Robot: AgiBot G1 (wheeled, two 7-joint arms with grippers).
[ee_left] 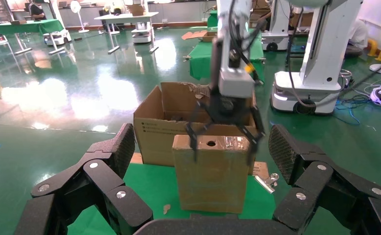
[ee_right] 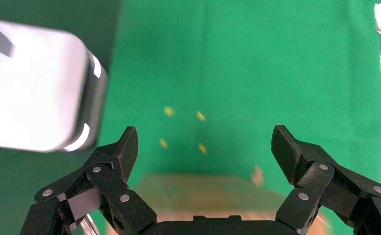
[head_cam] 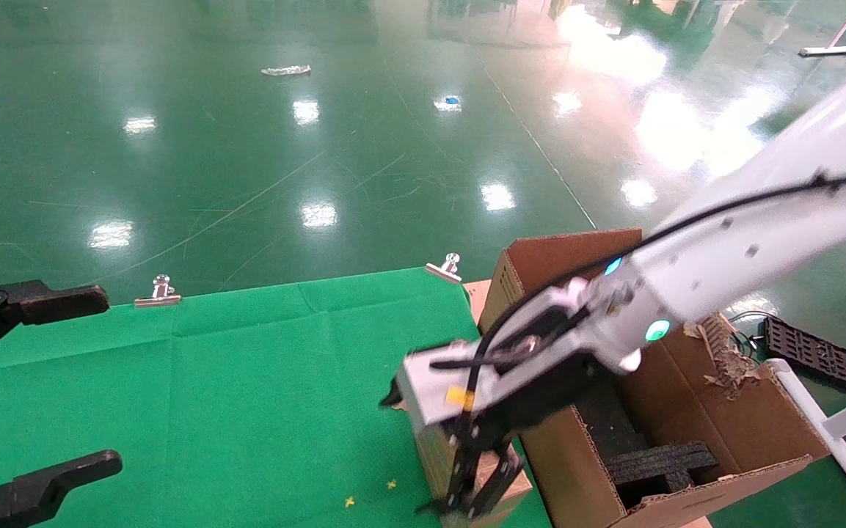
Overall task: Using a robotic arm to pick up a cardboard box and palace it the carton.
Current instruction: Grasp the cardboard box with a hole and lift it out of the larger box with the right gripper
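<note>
The cardboard box (head_cam: 434,447) stands upright on the green table cloth (head_cam: 246,396) near its right edge; in the left wrist view it (ee_left: 213,178) shows a round hole in its taped top. My right gripper (head_cam: 470,504), on the white robotic arm (head_cam: 723,257), is open and is moving near the box's top; it shows in the left wrist view (ee_left: 223,152) and in its own view (ee_right: 204,131), with the blurred box (ee_right: 203,196) at the bottom edge. The carton (head_cam: 694,411) stands just right of the box. My left gripper (head_cam: 105,380) is open and parked at the far left.
Black foam inserts (head_cam: 661,462) lie inside the carton, whose flap is torn (head_cam: 723,352). Metal clips (head_cam: 158,292) hold the cloth at the table's far edge. A white frame (head_cam: 833,433) stands right of the carton. Small yellow scraps (head_cam: 349,501) lie on the cloth.
</note>
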